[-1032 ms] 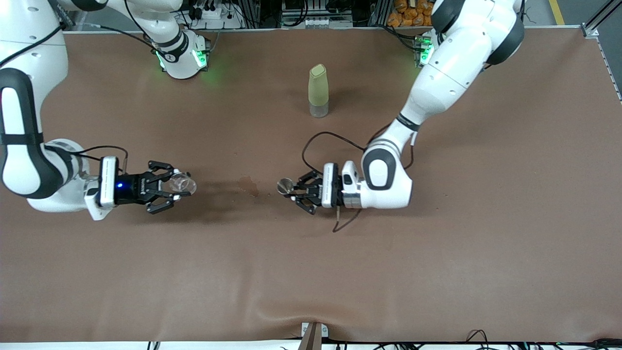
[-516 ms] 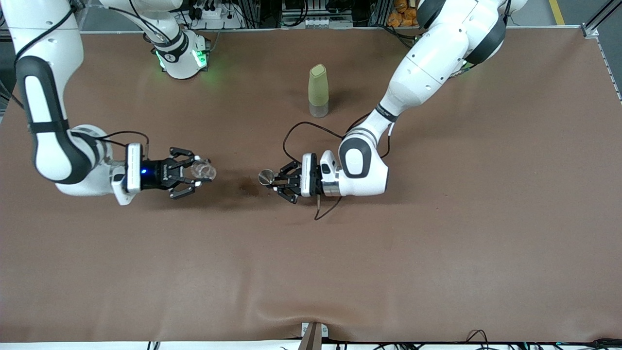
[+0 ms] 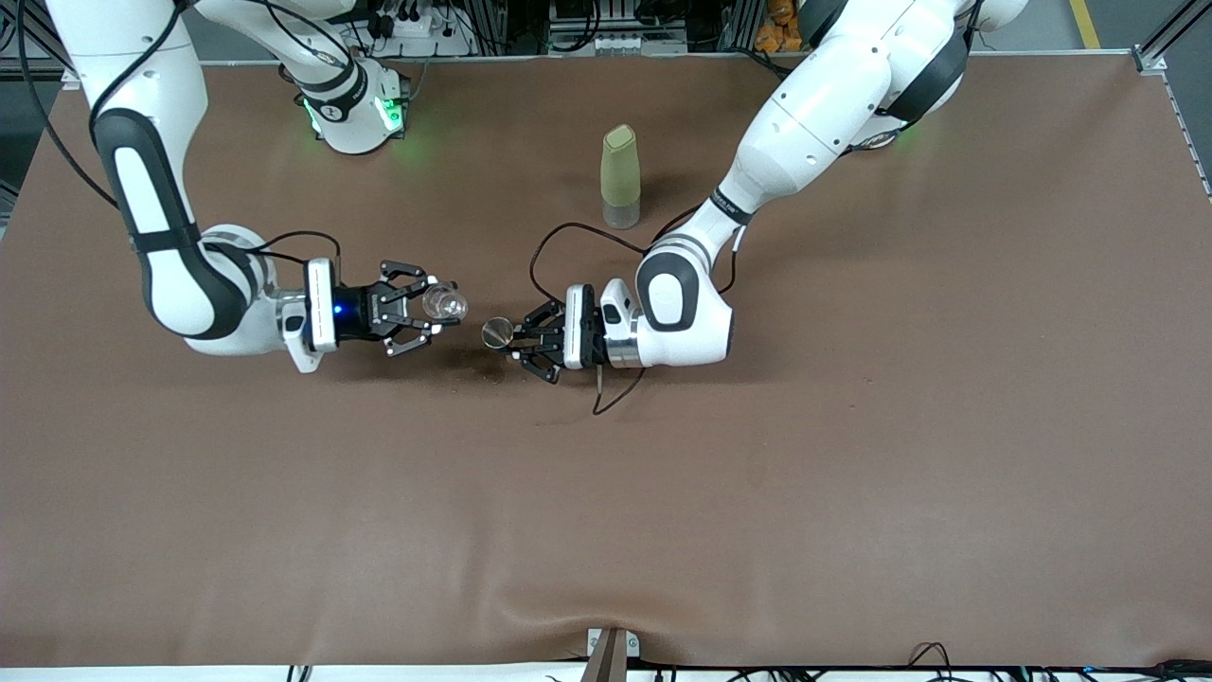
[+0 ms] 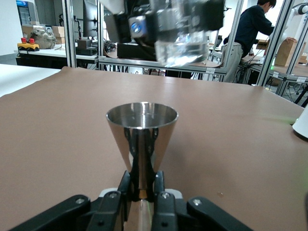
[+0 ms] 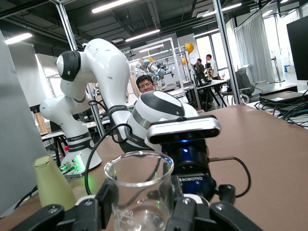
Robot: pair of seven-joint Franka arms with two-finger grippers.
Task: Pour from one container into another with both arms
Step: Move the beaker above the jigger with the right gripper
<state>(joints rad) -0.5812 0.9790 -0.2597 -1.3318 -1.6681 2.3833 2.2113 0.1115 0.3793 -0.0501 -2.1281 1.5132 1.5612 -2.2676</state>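
The glass beaker point(image 3: 444, 303) is clamped in the right gripper point(image 3: 431, 305), held upright above the table point(image 3: 852, 474). Just beside it, the steel cone cup point(image 3: 497, 332) is pinched by its stem in the left gripper point(image 3: 526, 342). The beaker lip should be aligned over the cup's mouth, then tilted slowly while the cup is kept level.

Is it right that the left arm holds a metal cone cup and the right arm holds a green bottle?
Not quite. The right gripper holds a clear glass beaker, as the right wrist view shows. The green bottle stands alone on the table. The left gripper does hold the metal cone cup.
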